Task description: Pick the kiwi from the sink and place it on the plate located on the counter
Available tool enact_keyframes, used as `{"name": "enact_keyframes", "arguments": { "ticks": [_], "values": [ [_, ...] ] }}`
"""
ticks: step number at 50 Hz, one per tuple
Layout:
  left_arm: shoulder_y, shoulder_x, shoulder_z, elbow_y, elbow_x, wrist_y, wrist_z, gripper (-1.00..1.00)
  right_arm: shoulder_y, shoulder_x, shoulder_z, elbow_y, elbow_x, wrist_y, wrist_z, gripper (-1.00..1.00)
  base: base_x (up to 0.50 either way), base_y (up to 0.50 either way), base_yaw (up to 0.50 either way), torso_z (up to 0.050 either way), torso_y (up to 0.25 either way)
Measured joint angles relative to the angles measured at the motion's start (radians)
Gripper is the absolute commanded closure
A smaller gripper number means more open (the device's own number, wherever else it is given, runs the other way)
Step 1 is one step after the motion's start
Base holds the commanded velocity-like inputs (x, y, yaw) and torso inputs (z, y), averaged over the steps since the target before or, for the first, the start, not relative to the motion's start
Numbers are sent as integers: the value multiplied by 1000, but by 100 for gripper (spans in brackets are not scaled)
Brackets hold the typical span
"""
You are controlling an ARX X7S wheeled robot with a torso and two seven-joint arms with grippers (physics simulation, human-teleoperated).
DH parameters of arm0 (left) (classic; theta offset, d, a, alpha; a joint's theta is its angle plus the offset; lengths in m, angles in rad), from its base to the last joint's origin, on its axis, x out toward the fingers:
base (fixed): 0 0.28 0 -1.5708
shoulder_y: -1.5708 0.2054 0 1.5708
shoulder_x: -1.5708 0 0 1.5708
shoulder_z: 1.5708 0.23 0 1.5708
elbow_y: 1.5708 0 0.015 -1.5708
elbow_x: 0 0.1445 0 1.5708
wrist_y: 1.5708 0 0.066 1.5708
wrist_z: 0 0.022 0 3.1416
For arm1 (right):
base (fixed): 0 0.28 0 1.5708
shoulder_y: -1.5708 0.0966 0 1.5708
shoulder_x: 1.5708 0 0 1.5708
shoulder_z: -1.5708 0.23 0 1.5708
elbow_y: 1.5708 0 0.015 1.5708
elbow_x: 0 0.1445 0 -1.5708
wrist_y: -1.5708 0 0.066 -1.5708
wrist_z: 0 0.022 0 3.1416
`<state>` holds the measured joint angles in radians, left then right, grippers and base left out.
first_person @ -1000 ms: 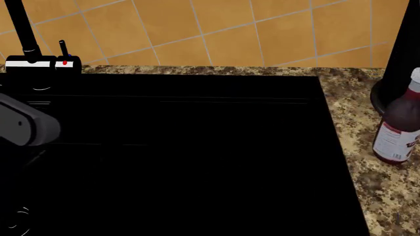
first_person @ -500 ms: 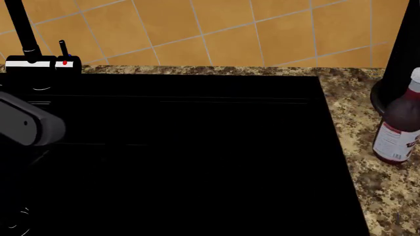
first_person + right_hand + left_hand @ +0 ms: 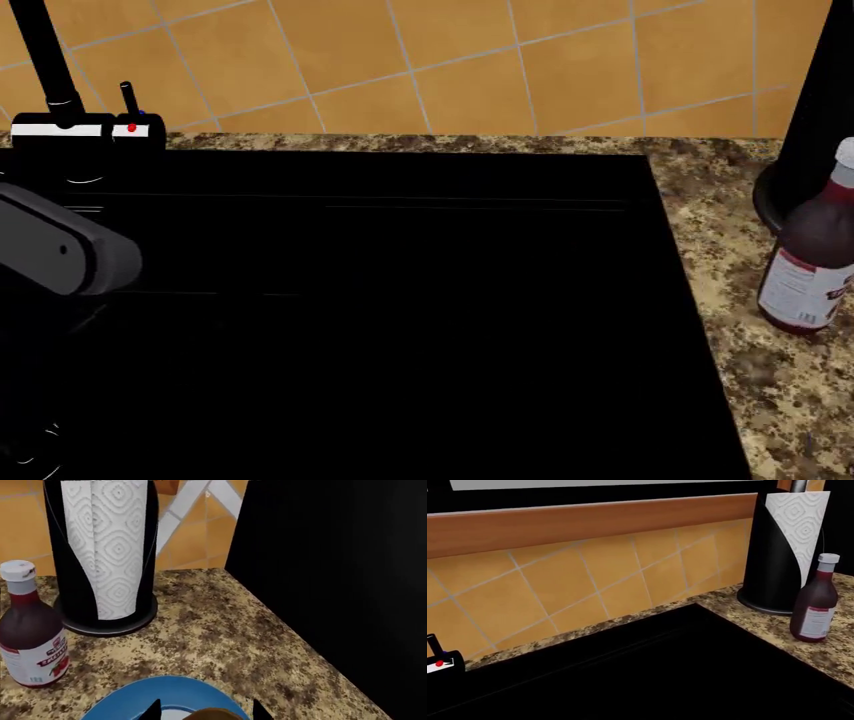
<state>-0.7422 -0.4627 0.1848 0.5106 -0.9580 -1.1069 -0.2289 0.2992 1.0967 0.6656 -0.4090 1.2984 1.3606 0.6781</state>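
Showing speckled counter [image 3: 220, 630] – black sink [image 3: 400, 320], orange tiled wall [image 3: 467, 60]

A speckled granite counter [image 3: 220, 630] is seen, with the black sink [image 3: 400, 320] set into it. On the counter beside the sink, a dark red bottle [image 3: 30, 630] and a black paper towel holder [image 3: 100, 555] are stood close together. A blue-rimmed plate [image 3: 133, 700] is laid on the counter near them.
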Motion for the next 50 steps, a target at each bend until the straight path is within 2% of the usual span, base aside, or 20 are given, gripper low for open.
{"name": "enact_keyframes", "arguments": {
  "ticks": [17,50],
  "values": [
    [0,-2,11,-5,-1,6,-4,-100,-60,-17,-46,75,-149,-104,-70,100,0,0,0,0,0],
    [-2,-5,39,-21,4,20,-6,-100,-48,-76,-226,203,-259,-233,-140,100,0,0,0,0,0]
  ]
}}
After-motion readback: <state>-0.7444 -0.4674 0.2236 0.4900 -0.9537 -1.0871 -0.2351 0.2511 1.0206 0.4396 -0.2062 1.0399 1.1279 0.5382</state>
